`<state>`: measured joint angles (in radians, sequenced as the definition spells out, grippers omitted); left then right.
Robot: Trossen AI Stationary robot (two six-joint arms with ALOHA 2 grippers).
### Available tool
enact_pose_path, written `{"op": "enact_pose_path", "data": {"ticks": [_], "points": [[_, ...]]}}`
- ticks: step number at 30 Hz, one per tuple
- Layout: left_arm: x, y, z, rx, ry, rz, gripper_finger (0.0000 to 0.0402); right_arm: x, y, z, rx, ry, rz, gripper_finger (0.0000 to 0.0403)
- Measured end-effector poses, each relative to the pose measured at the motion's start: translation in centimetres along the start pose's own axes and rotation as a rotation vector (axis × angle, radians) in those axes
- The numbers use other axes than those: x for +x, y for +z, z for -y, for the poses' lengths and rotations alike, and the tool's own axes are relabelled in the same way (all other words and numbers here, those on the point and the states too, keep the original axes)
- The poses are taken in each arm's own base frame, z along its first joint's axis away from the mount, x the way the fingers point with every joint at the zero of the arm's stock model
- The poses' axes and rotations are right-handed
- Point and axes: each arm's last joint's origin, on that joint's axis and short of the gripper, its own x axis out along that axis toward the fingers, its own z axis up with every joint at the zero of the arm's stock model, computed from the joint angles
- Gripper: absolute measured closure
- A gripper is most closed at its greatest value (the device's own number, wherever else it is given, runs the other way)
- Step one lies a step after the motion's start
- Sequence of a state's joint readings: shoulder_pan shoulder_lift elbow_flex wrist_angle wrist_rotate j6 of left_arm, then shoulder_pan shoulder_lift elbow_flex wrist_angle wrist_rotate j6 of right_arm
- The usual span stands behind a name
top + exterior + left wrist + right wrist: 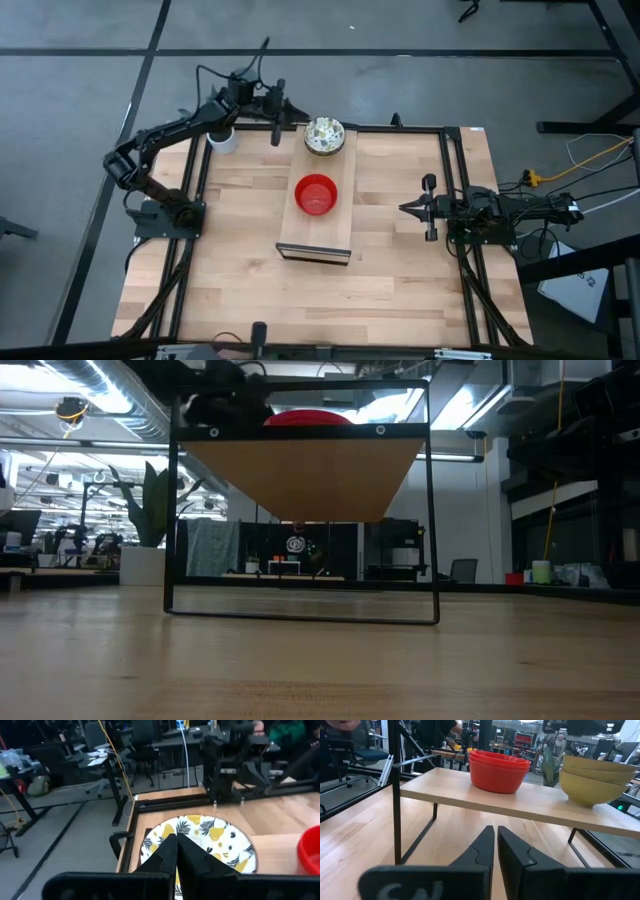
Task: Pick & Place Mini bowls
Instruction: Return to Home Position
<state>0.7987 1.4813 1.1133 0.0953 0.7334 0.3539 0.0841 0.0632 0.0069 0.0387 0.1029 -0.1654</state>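
The left arm is reaching over the far-left corner of the desk [400, 270], with a small white pot [224, 141] sitting right under it. The left hand [175, 842] is hovering just beside and a bit above the patterned bowls [325, 135], fingers pinched closed on nothing. Those bowls are sitting stacked at the far end of the shelf [315, 235], pretty near its edge. The red bowls [317, 194] are sitting stacked in the middle of the shelf, well apart from both hands. Over on the right, the right hand [495, 832] is waiting low over the desk, pointing at the shelf, fingers closed and empty too.

So the sorting is looking done. The risky bit, imo, is the left arm backing out. If it's dropping or swinging while pulling away, it could be clipping the patterned rim and shoving that stack off the shelf, or bumping the pot underneath.
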Motion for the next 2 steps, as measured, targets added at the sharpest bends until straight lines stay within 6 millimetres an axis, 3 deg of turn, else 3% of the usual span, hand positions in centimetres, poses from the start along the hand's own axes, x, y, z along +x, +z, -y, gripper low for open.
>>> {"op": "enact_pose_path", "data": {"ticks": [2], "points": [[-0.69,0.62,0.18,-0.01,0.008,0.007,0.04,0.0,-0.01,0.0,0.0,0.0,0.0,0.0377]]}}
